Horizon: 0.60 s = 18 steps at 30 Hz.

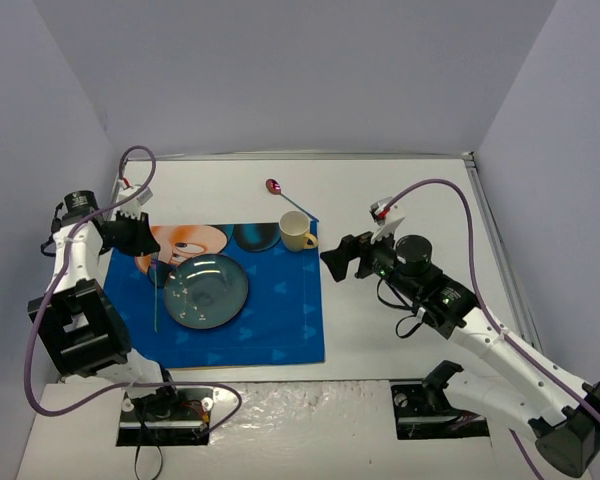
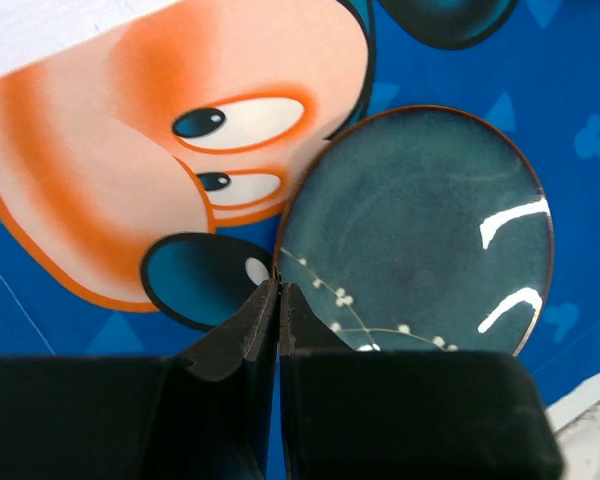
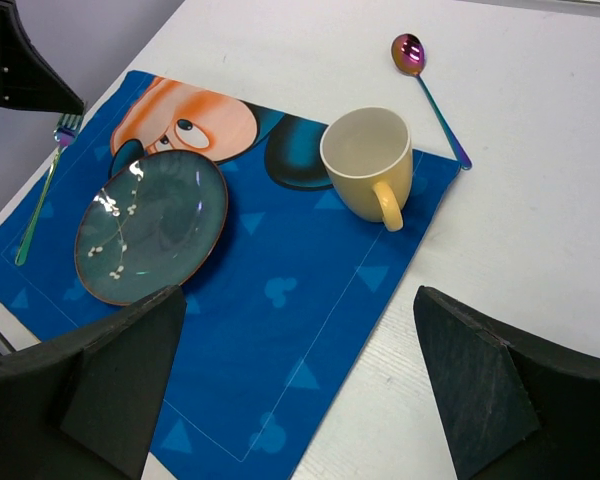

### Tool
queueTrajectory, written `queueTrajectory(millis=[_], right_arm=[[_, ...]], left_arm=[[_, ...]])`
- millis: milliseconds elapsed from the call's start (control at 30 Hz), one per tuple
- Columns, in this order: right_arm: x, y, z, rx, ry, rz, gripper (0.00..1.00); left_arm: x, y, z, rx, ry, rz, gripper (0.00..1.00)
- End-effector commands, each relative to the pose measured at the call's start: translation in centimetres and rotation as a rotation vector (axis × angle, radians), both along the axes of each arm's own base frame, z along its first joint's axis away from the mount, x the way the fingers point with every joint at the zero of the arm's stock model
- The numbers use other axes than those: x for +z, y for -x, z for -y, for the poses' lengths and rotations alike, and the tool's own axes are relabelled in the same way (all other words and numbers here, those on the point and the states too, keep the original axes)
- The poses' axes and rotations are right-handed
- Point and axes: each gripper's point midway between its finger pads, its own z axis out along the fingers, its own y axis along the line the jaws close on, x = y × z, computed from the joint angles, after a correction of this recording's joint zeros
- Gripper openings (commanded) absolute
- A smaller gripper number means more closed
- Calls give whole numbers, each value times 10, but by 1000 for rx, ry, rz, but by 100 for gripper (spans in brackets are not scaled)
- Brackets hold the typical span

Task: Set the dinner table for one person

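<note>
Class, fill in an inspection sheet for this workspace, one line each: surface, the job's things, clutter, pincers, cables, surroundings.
Surface: white table with a blue cartoon placemat lying flat on it.
Job's things: plate and upright cup on the placemat; fork held up over the placemat's left part; spoon on bare table behind the cup, its handle end at the placemat's corner.
Clutter: nothing seen.
Pincers: left pincer shut on the fork, above the placemat beside the plate; right pincer open and empty, right of the cup.
Cables: left cable and right cable, both purple, loop off the arms, clear of the tableware.
Surroundings: plain walls on three sides.
</note>
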Motion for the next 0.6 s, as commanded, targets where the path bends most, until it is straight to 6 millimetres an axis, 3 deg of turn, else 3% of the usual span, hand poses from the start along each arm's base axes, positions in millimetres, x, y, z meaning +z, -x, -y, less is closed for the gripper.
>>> queueTrajectory(millis=[0, 267, 567], right_arm=[[14, 0, 3, 5, -19, 67, 95], [9, -1, 5, -3, 3, 60, 95], [-4, -6, 3, -7, 30, 26, 95]], left_arm=[[27, -25, -13, -142, -70, 173, 0], [5, -34, -28, -164, -47, 174, 0], [-16, -31, -37, -159, 22, 181, 0]])
